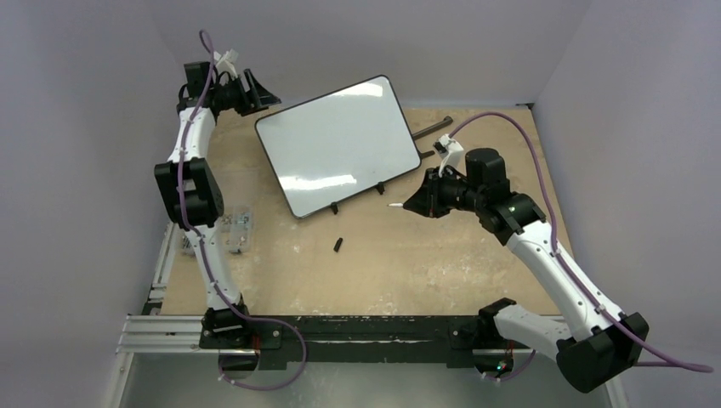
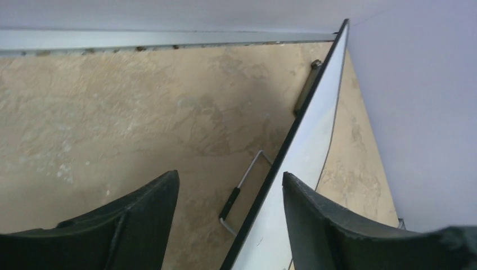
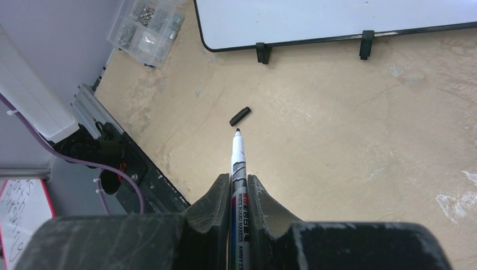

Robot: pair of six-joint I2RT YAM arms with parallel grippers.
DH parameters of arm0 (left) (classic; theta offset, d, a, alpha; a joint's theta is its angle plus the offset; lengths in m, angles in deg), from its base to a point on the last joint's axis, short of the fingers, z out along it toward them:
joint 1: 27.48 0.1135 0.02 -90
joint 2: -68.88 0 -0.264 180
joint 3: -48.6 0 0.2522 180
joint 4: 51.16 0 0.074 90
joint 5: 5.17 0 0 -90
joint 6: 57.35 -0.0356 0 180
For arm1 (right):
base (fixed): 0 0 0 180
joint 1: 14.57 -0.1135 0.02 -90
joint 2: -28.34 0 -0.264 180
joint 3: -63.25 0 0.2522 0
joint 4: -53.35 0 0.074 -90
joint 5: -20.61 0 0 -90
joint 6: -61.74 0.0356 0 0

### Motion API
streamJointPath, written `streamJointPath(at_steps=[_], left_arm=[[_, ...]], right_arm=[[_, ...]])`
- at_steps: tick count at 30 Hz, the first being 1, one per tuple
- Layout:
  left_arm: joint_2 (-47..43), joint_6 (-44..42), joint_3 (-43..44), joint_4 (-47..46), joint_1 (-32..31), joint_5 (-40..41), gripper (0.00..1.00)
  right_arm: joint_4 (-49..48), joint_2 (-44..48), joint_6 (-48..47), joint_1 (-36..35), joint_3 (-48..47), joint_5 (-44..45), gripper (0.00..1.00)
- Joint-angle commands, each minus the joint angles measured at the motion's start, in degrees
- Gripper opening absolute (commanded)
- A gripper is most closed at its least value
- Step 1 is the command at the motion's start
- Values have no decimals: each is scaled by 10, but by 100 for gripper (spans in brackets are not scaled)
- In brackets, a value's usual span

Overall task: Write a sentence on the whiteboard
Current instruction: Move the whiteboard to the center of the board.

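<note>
The whiteboard (image 1: 336,144) stands tilted on small black feet at the back of the table, its face blank white, and no sentence shows on it. My left gripper (image 1: 258,95) is at its far left corner. In the left wrist view that gripper (image 2: 229,174) is open, and the board's black rim (image 2: 292,135) runs between the spread fingers without either one pressing on it. My right gripper (image 1: 422,201) hovers off the board's right lower corner, shut on an uncapped white marker (image 3: 238,163). The marker's tip (image 1: 395,205) points left, clear of the whiteboard (image 3: 337,17).
The marker's black cap (image 1: 337,245) lies on the wooden table in front of the board. A clear parts box (image 1: 235,228) sits at the left edge by the left arm. The board's wire stand (image 2: 242,188) rests behind it. Grey walls close in the table.
</note>
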Motion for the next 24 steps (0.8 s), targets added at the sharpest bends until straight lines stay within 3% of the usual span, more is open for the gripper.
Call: streamJointPath(at_steps=[1, 8, 14, 24], left_arm=[[28, 27, 94, -17, -12, -82, 62], [84, 45, 137, -38, -29, -164, 56], [110, 25, 170, -7, -42, -154, 54], [120, -15, 191, 39, -61, -184, 43]], right_arm=[[2, -9, -20, 1, -12, 12, 0], [6, -27, -26, 2, -17, 9, 0], [11, -32, -29, 1, -21, 6, 0], [9, -36, -26, 1, -19, 2, 0]])
